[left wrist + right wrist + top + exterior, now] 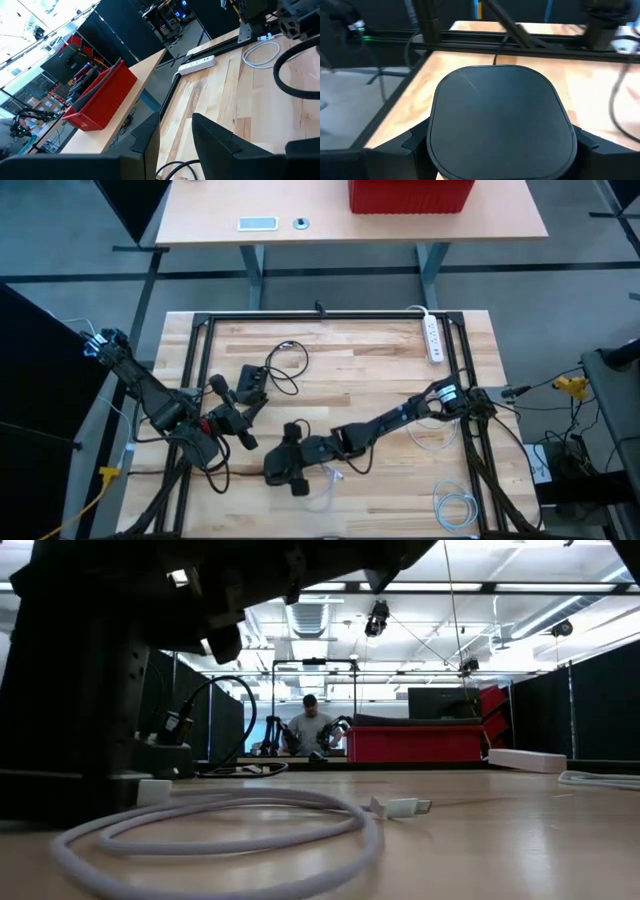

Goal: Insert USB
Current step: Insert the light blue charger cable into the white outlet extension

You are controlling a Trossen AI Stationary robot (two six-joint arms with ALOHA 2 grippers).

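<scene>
Right gripper (pixel 283 470), near the six o'clock edge of the pale butcher-block wooden table (pixel 350 380), clasped a matte black rounded-square plastic box (pixel 500 122) between its fingers. Left gripper (pixel 243 408), at about nine o'clock, had its jaws narrowly parted; whether they gripped anything I could not tell. Glossy white round-section USB cable (pixel 230 825) lay looped on the wood, its plug (pixel 405 807) free, just right of the box; a white power strip (pixel 433 338) sat at one o'clock.

We are looking past the pale wood surface (pixel 370 380) at a grey floor (pixel 60 240), a second tan desk (pixel 300 205) bearing a red bin (pixel 410 194), black curtains (pixel 600 710), ceiling lights (pixel 470 600) glowing, and a person (pixel 310 728) sitting far back.
</scene>
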